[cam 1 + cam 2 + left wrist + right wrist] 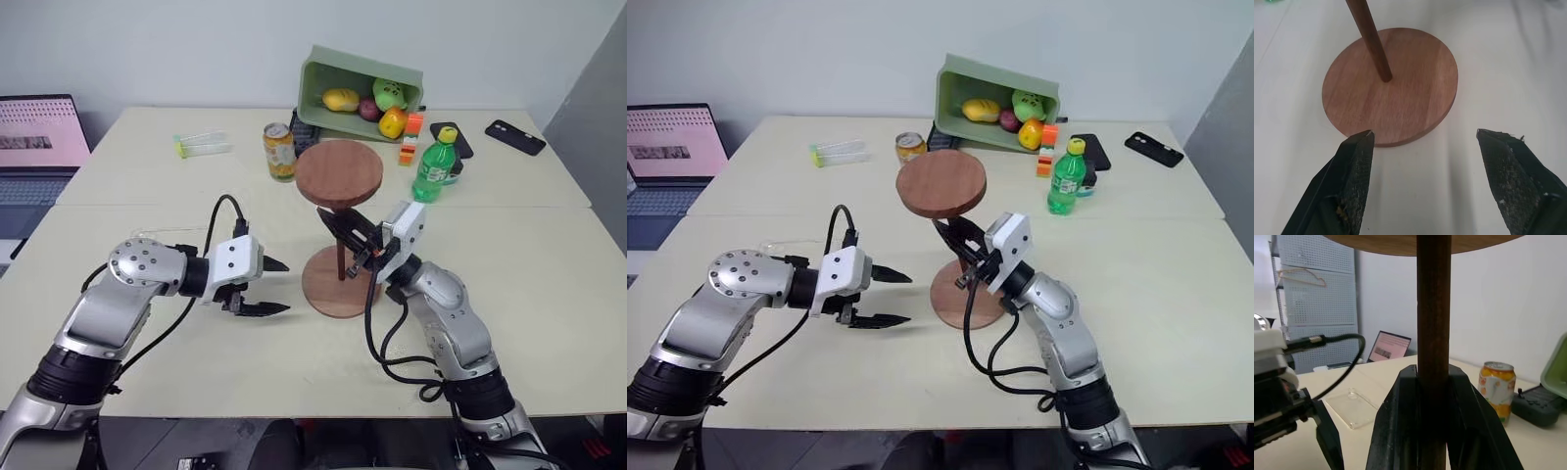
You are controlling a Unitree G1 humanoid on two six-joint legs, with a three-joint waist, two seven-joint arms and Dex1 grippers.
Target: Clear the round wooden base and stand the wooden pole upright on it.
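The round wooden base (338, 286) lies flat on the table in front of me. The wooden pole (341, 266) stands upright with its lower end in the base's centre hole (1385, 77), and its fixed disc (340, 173) is on top. My right gripper (338, 235) is shut on the pole's shaft (1433, 308) in its upper part. To the left of the base and clear of it, my left gripper (286, 286) stands open, pointing at the base (1400, 98) with nothing between its fingers (1354, 176).
A clear plastic sheet (1354, 409) lies on the table behind my left arm. Farther back are an orange can (279, 150), a green bottle (435, 164), a tipped green bin with fruit (358, 93), a phone (515, 136) and a laptop (39, 132).
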